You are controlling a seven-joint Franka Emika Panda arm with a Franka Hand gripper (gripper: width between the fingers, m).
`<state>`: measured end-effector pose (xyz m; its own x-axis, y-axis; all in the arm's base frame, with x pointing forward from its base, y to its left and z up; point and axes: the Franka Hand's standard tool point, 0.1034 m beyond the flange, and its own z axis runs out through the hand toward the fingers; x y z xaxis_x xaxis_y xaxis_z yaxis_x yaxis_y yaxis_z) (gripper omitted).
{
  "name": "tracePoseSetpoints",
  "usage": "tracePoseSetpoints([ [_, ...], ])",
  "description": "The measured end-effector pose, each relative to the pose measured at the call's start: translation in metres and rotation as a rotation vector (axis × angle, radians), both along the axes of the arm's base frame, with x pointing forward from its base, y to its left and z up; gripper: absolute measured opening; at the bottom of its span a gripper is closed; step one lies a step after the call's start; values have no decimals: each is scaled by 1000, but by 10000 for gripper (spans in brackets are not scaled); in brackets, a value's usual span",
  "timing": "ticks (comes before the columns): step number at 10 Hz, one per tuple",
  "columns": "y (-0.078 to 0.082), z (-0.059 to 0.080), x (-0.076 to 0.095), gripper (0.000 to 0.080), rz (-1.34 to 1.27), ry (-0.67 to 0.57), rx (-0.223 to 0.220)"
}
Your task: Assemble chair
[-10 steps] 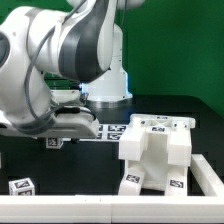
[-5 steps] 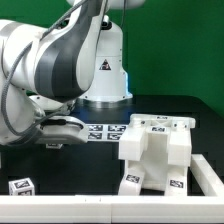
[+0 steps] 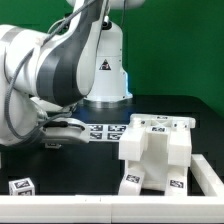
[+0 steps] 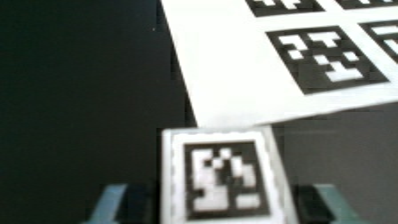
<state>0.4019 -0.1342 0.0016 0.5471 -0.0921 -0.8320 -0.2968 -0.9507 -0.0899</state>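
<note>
We see the claw [image 4: 219, 208] straddling a small tagged white chair piece [image 4: 215, 168] on the dark worktop [image 4: 80, 110] near the marker board [image 4: 222, 80], but cannot tell if it grips.

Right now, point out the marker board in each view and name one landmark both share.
Exterior view: the marker board lies mid-picture, at the exterior view's left of the chair body.
Wrist view: the marker board is the white tagged sheet near a small tagged white piece.
Shared landmark: the black table.
</note>
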Motion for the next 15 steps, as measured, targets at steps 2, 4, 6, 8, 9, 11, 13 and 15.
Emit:
tracePoseSetpoints([
  [2,0,0,0,280,-1,0,0],
  [4,-1,0,0,280,-1,0,-1],
  [6,5,22,21,280,18,-43,1],
  [8,20,69,59,281,49,-147,11],
  [9,30,91,71,281,65,-216,11],
  [11,23,86,65,281,58,-391,-33],
  [13,21,88,70,281,55,-476,-65],
  [15,44,108,94,281,72,-635,-111],
])
